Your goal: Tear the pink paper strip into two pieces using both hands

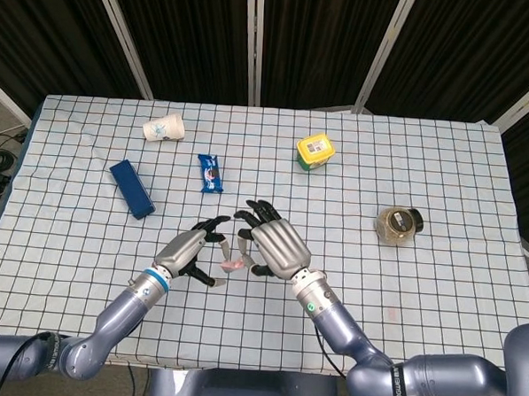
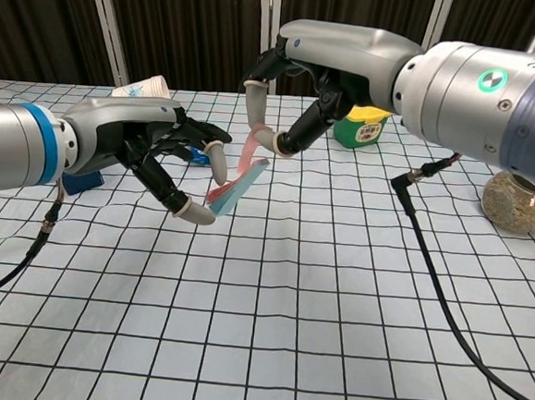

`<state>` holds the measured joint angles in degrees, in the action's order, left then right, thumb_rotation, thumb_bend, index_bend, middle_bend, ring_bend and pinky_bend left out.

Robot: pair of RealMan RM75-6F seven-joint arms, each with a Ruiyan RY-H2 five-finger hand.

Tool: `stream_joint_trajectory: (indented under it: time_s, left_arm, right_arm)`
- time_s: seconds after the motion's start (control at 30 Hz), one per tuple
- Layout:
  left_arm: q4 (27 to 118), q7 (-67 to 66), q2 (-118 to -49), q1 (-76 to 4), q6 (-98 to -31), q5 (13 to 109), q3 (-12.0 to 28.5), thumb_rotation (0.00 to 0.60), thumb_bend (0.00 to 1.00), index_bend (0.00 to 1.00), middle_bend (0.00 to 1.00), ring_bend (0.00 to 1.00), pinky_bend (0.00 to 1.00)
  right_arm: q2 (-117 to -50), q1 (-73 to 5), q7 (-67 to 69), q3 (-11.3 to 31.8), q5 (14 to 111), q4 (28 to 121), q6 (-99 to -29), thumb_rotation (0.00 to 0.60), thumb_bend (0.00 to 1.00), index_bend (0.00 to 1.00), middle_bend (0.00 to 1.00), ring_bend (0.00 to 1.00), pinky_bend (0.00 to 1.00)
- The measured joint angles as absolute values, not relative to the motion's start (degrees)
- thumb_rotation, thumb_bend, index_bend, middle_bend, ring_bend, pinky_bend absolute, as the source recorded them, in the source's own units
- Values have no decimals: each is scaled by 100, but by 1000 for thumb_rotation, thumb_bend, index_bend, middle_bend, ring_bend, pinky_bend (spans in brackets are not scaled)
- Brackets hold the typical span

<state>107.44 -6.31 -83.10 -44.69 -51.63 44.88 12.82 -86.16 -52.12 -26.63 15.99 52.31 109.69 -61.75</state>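
At the centre of the head view the pink paper strip (image 1: 233, 264) is mostly hidden between the hands. The chest view shows it (image 2: 239, 181) whole, slanting, pinched low by the left hand (image 2: 165, 150) and high by the right hand (image 2: 329, 70).

Even, bright light falls from above onto the checked cloth of the worktop (image 1: 356, 150), and the dark curtains behind stay nearly black. Shadows are faint and soft, a pale patch under the left hand (image 1: 189, 252) and right hand (image 1: 275, 243) in the head view. In the chest view the grid lines bow toward the edges, and the near silver forearm (image 2: 499, 84) carries a mild sheen.
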Motion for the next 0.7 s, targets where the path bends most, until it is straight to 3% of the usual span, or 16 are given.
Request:
stream_joint_trajectory:
  time_s: [0.23, 0.7]
  left_arm:
    - [10741, -661, -8397, -4493, -5281, 4455, 1259, 600, 294, 526, 0, 0, 0]
    - [10699, -675, -8506, -4517, -5367, 4388, 1223, 600, 321, 535, 0, 0, 0]
  right_arm:
    - [-8616, -5210, -2591, 1551, 5273, 10988, -6154, 600, 483, 740, 180, 0, 0]
    - [-8600, -5235, -2563, 1527, 5278, 10995, -6161, 600, 483, 743, 180, 0, 0]
